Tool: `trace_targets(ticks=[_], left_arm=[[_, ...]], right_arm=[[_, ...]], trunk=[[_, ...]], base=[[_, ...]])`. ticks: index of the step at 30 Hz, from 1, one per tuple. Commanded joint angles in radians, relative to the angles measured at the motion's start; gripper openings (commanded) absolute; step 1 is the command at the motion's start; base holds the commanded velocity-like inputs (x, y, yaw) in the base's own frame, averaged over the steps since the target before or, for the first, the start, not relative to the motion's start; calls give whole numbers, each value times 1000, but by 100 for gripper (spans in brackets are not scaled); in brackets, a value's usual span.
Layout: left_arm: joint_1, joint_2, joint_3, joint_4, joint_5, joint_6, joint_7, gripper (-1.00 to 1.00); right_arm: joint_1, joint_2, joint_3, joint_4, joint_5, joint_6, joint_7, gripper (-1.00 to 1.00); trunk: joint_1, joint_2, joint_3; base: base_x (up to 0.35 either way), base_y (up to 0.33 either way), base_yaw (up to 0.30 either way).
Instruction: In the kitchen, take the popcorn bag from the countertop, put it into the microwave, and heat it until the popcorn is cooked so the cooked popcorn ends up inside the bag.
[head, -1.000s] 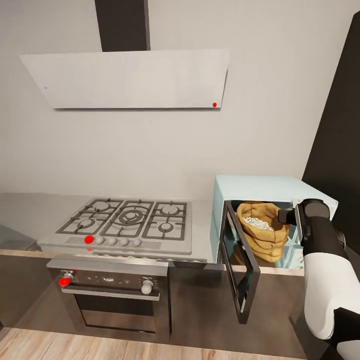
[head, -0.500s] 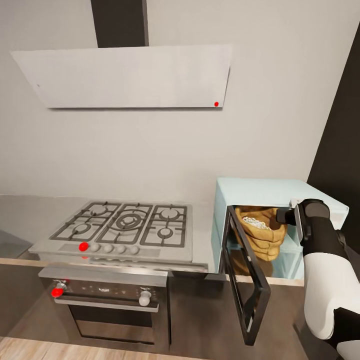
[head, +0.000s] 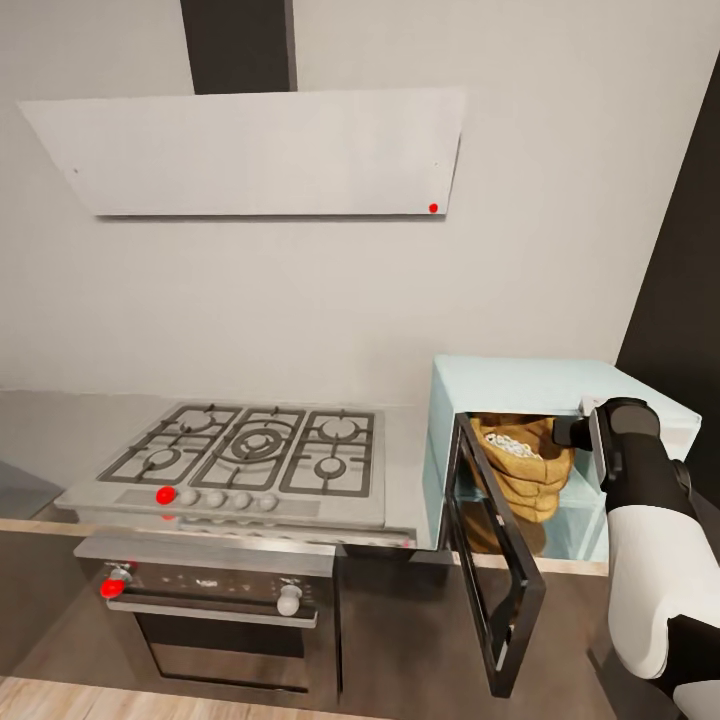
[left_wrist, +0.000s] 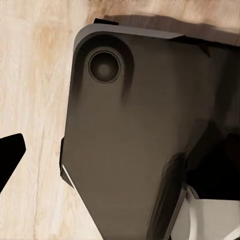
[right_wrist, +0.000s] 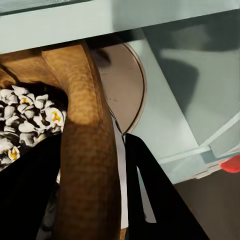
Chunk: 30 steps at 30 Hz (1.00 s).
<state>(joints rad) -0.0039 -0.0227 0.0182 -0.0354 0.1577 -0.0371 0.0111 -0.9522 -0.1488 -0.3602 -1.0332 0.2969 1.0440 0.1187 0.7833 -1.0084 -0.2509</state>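
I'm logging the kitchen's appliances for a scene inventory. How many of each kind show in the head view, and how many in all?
Microwave: 1, door open, popcorn bag inside
Gas hob: 1
Oven: 1
Extractor hood: 1
Total: 4 appliances

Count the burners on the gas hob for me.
5 on the gas hob: back left, back right, centre, front left, front right. None appear hidden.
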Motion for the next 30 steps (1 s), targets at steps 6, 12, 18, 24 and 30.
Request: trace_targets(ticks=[6, 12, 18, 24, 30], left_arm=[[-1, 1, 0, 0, 8, -1, 1, 100], [-1, 1, 0, 0, 8, -1, 1, 100], [-1, 0, 0, 0, 8, -2, 1, 100], [-1, 0, 0, 0, 8, -2, 1, 100], [0, 0, 0, 0, 8, -1, 1, 100]], right_arm=[[0, 0, -2, 41, 45, 3, 10, -100], [0, 0, -1, 41, 47, 3, 10, -100], [0, 0, 0, 41, 42, 3, 13, -100], [0, 0, 0, 41, 43, 3, 21, 100], [0, -5, 2, 32, 39, 3, 27, 100]], trunk=[[0, -1, -2], [0, -1, -2], [0, -1, -2], [0, -1, -2], [0, -1, -2]], base=[[105, 0, 0], [6, 0, 0], [0, 0, 0], [0, 0, 0], [0, 0, 0]])
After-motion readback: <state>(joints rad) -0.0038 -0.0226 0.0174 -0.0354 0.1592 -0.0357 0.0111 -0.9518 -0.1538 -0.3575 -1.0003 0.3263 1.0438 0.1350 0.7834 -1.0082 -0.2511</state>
